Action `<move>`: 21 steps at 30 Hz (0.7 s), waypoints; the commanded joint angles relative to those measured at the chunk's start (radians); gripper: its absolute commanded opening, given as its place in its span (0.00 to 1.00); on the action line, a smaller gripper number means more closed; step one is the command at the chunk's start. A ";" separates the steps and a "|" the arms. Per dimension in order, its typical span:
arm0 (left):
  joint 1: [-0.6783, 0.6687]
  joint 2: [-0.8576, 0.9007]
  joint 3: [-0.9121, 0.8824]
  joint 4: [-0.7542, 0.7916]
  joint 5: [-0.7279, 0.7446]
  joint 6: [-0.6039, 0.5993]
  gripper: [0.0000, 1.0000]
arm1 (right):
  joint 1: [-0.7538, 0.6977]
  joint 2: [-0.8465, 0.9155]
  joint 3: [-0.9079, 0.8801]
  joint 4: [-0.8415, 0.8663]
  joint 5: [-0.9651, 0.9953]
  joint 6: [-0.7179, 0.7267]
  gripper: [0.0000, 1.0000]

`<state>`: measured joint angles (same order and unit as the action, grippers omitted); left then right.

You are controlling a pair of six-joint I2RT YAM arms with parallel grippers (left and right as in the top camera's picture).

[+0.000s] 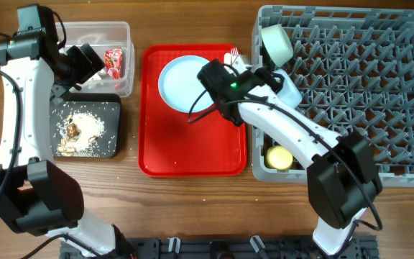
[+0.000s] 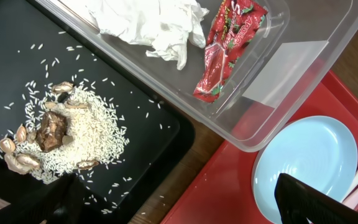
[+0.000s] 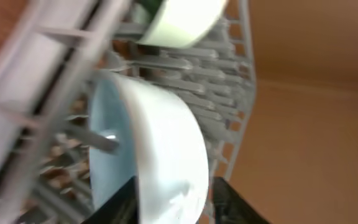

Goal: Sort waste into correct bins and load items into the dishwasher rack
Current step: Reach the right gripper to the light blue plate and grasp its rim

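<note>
Right hand is at a light blue bowl at the left edge of the grey dishwasher rack; left hand hangs spread wide over the bins.
The bowl stands on edge among the pegs, with the right hand's fingers on either side of it; I cannot tell whether they press on it. A second bowl stands on edge just behind it, and a yellow cup sits in the rack's front-left corner. The left hand's fingers are far apart, with nothing between them. The clear tub holds the crumpled napkin and the red wrapper. Rice and brown scraps lie in the black tray. The plate and the fork rest on the red tray on the bench.
</note>
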<state>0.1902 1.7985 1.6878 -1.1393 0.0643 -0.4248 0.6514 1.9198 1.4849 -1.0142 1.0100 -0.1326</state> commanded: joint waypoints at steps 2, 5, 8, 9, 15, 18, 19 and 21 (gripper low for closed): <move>0.000 -0.016 0.014 0.003 -0.010 -0.010 1.00 | 0.017 0.019 -0.005 0.011 -0.120 0.005 0.53; 0.000 -0.016 0.014 0.003 -0.010 -0.010 1.00 | 0.015 0.019 0.012 0.011 -0.146 0.006 1.00; 0.000 -0.016 0.014 0.003 -0.010 -0.010 1.00 | 0.011 0.017 0.048 0.011 -0.149 0.012 1.00; 0.000 -0.016 0.014 0.003 -0.010 -0.010 1.00 | 0.008 0.014 0.075 0.009 -0.155 0.020 1.00; 0.000 -0.016 0.014 0.003 -0.010 -0.010 1.00 | -0.020 -0.023 0.284 0.008 -0.502 0.050 1.00; 0.000 -0.016 0.014 0.003 -0.010 -0.010 1.00 | -0.029 -0.031 0.354 0.025 -0.885 0.050 1.00; 0.000 -0.016 0.014 0.003 -0.010 -0.010 1.00 | -0.028 -0.032 0.357 0.044 -1.007 0.050 1.00; 0.000 -0.016 0.014 0.003 -0.010 -0.010 1.00 | -0.028 -0.031 0.355 0.077 -1.134 0.048 1.00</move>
<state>0.1902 1.7985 1.6878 -1.1397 0.0643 -0.4252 0.6189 1.9110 1.8202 -0.9684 0.3290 -0.1017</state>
